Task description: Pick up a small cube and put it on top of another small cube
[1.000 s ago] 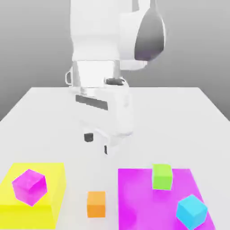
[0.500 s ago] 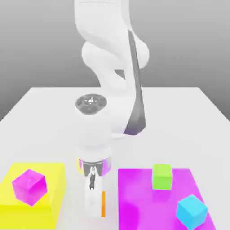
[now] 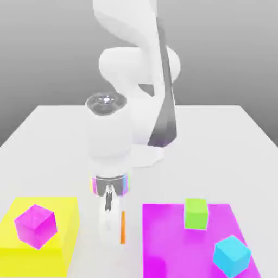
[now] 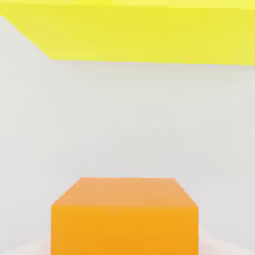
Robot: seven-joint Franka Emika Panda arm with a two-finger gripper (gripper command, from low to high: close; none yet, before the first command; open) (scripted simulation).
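— What is surrounding the work area?

— A plain grey backdrop [image 3: 43, 49] is rising behind everything, glowing lighter toward the top and darkening near the far table edge.

— And the furniture?

— A white table [image 3: 49, 146] is spreading from far to near, widening toward the viewer, lying under soft, even light.

The small cube [image 3: 123, 227] sits between two slabs near the counter's [image 3: 228, 136] front edge. One slab [image 3: 65, 217] carries another small cube [image 3: 35, 225]; the other slab [image 3: 163, 233] carries two cubes.
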